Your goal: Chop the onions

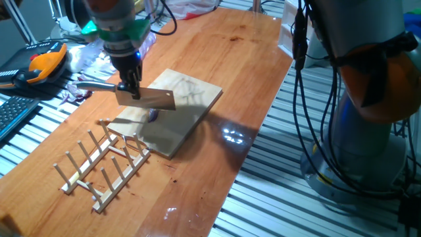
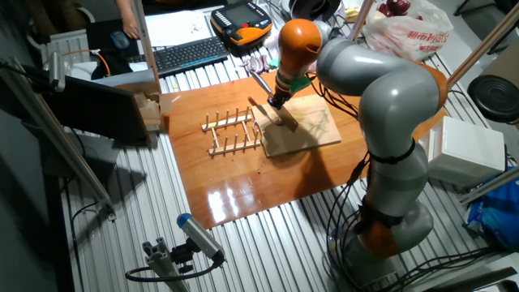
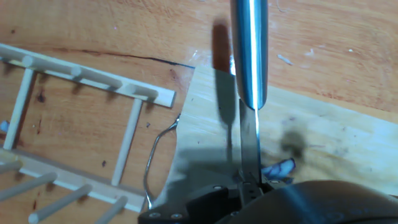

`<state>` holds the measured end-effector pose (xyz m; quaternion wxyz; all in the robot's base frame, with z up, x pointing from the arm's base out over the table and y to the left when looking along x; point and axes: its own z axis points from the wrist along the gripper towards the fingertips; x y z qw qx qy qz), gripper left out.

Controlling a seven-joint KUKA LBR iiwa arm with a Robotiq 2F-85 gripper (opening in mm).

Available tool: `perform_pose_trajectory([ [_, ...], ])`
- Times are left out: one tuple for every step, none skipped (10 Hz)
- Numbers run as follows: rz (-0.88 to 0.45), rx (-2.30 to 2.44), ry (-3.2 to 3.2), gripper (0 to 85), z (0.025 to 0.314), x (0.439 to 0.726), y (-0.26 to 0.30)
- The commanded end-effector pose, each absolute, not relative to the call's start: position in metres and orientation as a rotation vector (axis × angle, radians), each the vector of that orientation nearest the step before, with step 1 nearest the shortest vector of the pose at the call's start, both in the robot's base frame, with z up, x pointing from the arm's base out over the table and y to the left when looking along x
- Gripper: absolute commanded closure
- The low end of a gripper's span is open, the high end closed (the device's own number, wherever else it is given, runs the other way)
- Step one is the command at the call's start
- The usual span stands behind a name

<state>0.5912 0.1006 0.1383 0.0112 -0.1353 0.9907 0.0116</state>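
A tiny purple and white sliver of onion (image 1: 153,115) lies on the pale wooden board (image 1: 191,92), just below the blade. My gripper (image 1: 130,84) is shut on a knife (image 1: 150,99), holding it level a little above the board's left part, handle pointing left. In the hand view the steel handle (image 3: 249,50) runs up the frame, the blade seen edge-on under it, and the onion (image 3: 278,169) sits right of the blade on the board (image 3: 329,137). The other fixed view shows the gripper (image 2: 278,100) and knife (image 2: 272,112) over the board (image 2: 312,130); the onion is too small to make out there.
A wooden peg rack (image 1: 105,164) lies against the board's left edge, also in the hand view (image 3: 74,93). Purple scraps in plastic (image 1: 79,94), an orange pendant (image 1: 46,64) and a keyboard (image 1: 13,115) sit beyond the table's left side. A bag of red onions (image 2: 405,28) is at the back.
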Motion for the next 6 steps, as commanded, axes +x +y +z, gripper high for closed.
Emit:
perform_pose_trajectory([
  [0.038,-0.417,3.099,85.0,0.134,0.594,0.103],
  [0.022,-0.429,3.1,85.0,0.13,0.596,0.104],
  [-0.01,-0.465,3.093,85.0,0.126,0.597,0.102],
  [-0.023,-0.49,3.086,85.0,0.123,0.597,0.099],
  [-0.016,-0.497,3.086,85.0,0.119,0.596,0.095],
  [-0.008,-0.495,3.089,85.0,0.116,0.595,0.094],
])
